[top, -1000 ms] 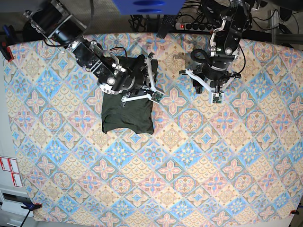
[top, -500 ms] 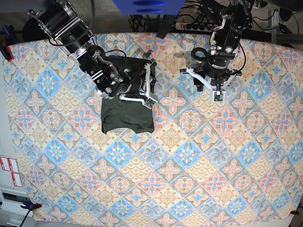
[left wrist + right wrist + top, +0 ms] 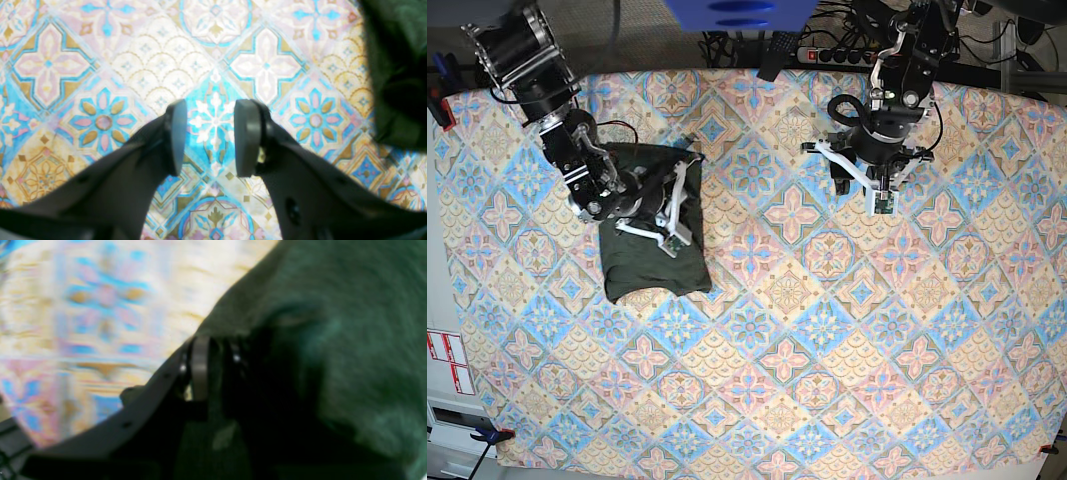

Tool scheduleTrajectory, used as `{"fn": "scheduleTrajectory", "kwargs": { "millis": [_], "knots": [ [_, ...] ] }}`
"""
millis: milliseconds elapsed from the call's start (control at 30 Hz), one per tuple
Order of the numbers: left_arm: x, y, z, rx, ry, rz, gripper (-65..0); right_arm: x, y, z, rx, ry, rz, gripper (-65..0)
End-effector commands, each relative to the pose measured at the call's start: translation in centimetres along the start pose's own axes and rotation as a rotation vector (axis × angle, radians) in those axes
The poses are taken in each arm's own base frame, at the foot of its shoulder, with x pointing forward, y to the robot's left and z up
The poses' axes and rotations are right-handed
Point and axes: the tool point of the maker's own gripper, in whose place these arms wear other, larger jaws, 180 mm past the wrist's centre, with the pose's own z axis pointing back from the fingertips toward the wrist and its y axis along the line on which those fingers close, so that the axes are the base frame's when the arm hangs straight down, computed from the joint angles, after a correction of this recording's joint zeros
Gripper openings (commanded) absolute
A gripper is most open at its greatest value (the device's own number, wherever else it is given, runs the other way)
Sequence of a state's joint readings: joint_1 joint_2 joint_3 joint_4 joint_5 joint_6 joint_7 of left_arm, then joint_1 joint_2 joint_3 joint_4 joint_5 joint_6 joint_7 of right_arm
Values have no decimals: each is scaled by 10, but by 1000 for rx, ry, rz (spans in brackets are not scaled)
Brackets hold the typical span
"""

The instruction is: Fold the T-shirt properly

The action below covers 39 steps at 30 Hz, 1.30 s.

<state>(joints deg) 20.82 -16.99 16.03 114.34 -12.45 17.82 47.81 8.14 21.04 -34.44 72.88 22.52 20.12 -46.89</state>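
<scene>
I see the T-shirt (image 3: 652, 235) lying as a compact dark bundle on the patterned worktop (image 3: 827, 380), its long axis running roughly from the far edge of the worktop toward the near one. My right gripper (image 3: 670, 212) sits directly on the T-shirt's upper right part, so that arm is plainly the nearer one. The right arm reaches down from the worktop's far corner, forearm slanted across the T-shirt's top edge, wrist turned so the white fingers lie low over the cloth. In the right wrist view the jaws stand narrow with green fabric (image 3: 333, 340) bunched against them; I judge it pinches a fold, though blur keeps me from being sure.

My left gripper (image 3: 875, 190) hangs well apart from the T-shirt, pointing down at bare worktop (image 3: 213, 50). Its jaws are parted with nothing between them, and only the T-shirt's edge (image 3: 397, 66) shows at the side.
</scene>
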Motion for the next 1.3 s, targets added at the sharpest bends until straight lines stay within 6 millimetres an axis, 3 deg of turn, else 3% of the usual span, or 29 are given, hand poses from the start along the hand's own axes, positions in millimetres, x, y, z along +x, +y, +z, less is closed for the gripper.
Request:
{"fn": "scheduleTrajectory", "kwargs": {
  "millis": [0,233,433,533,700,900,1067,1267],
  "knots": [
    [11,0,3,0,-39,-4,-432,-21,-37,10,-117,92,-8,-564],
    [4,0,5,1,-25,-3,-431,-21,-68,18,-170,92,-63,-564],
    [4,0,5,0,-25,-3,-431,-5,-64,24,-172,50,-38,-564],
    [3,1,5,1,-24,-4,-431,17,-61,36,-180,-11,4,-564],
    [-6,2,10,3,-4,0,-431,16,-41,54,-168,-58,60,-564],
    [-20,3,15,7,26,-3,-431,-11,-54,83,-229,-97,-48,-564],
    [-32,8,28,3,52,-30,-436,-33,-62,124,-313,-145,-120,-564],
    [-66,6,46,-3,132,-24,-437,-89,-67,161,-402,-93,-212,-570]
  ]
}}
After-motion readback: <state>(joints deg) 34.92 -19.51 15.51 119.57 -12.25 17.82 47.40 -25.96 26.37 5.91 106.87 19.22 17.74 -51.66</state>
